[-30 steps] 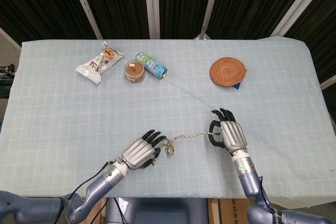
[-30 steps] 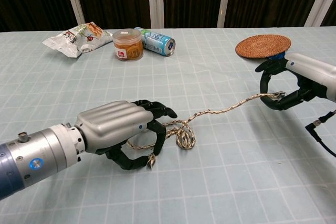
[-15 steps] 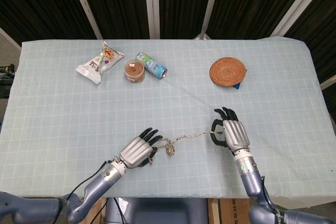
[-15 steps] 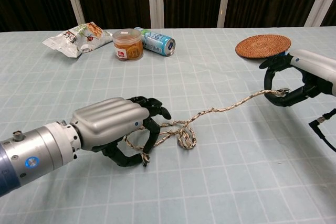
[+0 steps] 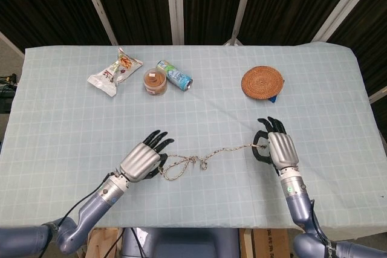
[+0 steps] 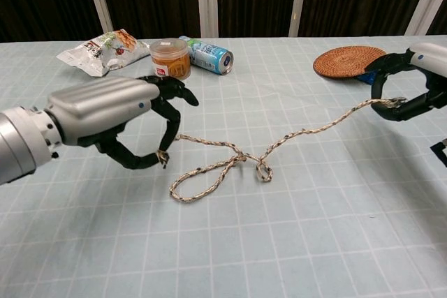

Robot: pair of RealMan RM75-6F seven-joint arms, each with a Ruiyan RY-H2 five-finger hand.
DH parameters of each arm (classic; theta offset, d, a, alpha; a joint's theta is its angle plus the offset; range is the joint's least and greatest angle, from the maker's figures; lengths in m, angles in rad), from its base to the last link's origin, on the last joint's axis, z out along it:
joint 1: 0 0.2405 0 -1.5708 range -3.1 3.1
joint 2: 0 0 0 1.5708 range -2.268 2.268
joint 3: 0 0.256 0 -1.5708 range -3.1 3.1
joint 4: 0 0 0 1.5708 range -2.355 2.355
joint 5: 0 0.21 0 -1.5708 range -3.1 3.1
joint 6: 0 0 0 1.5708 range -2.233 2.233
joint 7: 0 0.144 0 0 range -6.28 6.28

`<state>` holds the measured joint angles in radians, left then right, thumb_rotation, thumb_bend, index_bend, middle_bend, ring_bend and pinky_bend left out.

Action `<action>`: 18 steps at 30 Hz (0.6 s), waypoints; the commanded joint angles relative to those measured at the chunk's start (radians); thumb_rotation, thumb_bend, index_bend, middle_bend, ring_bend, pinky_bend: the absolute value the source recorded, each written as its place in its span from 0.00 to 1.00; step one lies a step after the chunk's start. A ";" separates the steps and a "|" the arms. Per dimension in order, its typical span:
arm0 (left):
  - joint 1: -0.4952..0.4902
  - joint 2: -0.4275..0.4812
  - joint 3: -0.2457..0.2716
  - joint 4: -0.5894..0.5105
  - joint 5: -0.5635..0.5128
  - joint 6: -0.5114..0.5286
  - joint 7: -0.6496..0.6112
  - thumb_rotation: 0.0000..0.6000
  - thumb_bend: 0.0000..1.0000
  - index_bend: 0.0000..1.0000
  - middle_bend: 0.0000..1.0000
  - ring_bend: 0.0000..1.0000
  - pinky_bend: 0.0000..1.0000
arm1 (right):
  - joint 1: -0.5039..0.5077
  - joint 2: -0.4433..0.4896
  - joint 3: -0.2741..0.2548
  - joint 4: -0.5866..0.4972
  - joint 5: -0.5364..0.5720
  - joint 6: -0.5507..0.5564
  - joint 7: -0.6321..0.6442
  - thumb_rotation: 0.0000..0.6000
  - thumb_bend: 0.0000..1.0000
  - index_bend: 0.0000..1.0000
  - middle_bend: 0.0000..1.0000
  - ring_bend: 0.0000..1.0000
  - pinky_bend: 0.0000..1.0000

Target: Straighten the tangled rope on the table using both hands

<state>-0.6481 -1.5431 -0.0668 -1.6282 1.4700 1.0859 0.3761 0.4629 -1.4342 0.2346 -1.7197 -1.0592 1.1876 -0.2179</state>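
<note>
Here, at the far left of the table [image 5: 60, 119], which is covered in a pale blue checked cloth, a crumpled white snack packet [image 5: 115, 70] lies flat. Just to its right stands a small round plastic tub [image 5: 155, 82] with a clear lid and brown contents; the chest view shows a red label on its side. Touching or nearly touching that tub, a light blue drink can [image 5: 175, 74] lies on its side with its open end facing the near edge.

Nearer the front, the left hand [image 5: 142, 160] has its silver back upward and its dark fingers [image 6: 167, 95] curled downward. A fingertip and the thumb pinch one end of the thin braided beige-and-brown rope [image 5: 208, 156], holding that end just above the cloth. From there the rope runs rightward, drops into a long loose loop [image 6: 202, 176] lying on the table, then crosses itself in a small knot-like twist [image 6: 262, 169] about midway between the two hands. Beyond the twist it rises in a gently wavy line to the right hand [image 5: 279, 149].

The right hand's dark fingers are curved into a ring, its thumb and a fingertip pinching the rope's other end [image 6: 391, 101] clear of the table. Behind it, toward the far right, a round woven wicker coaster [image 5: 262, 81] rests on something blue [image 5: 274, 97], only a corner of which shows.
</note>
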 commanded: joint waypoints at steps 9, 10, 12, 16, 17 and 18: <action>0.097 0.267 0.012 -0.059 0.055 0.138 -0.161 1.00 0.49 0.63 0.13 0.00 0.00 | -0.040 0.076 0.009 0.020 0.012 0.007 0.070 1.00 0.47 0.65 0.18 0.00 0.00; 0.106 0.283 0.015 -0.056 0.057 0.148 -0.175 1.00 0.49 0.63 0.13 0.00 0.00 | -0.044 0.081 0.009 0.021 0.012 0.008 0.077 1.00 0.47 0.65 0.18 0.00 0.00; 0.130 0.315 0.019 -0.042 0.057 0.176 -0.207 1.00 0.49 0.63 0.13 0.00 0.00 | -0.053 0.093 0.008 0.024 0.008 0.011 0.093 1.00 0.47 0.65 0.18 0.00 0.00; 0.169 0.350 0.020 -0.019 0.038 0.210 -0.265 1.00 0.49 0.63 0.14 0.00 0.00 | -0.069 0.112 0.005 0.029 0.003 0.015 0.119 1.00 0.47 0.65 0.18 0.00 0.00; 0.177 0.357 0.020 -0.013 0.035 0.218 -0.277 1.00 0.49 0.63 0.14 0.00 0.00 | -0.072 0.117 0.005 0.030 0.002 0.016 0.125 1.00 0.47 0.65 0.18 0.00 0.00; 0.187 0.364 0.021 -0.006 0.031 0.227 -0.293 1.00 0.49 0.63 0.14 0.00 0.00 | -0.076 0.123 0.005 0.031 0.001 0.017 0.132 1.00 0.47 0.65 0.18 0.00 0.00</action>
<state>-0.4787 -1.1921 -0.0479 -1.6473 1.5096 1.2969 0.1045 0.3908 -1.3164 0.2402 -1.6906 -1.0564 1.2031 -0.0910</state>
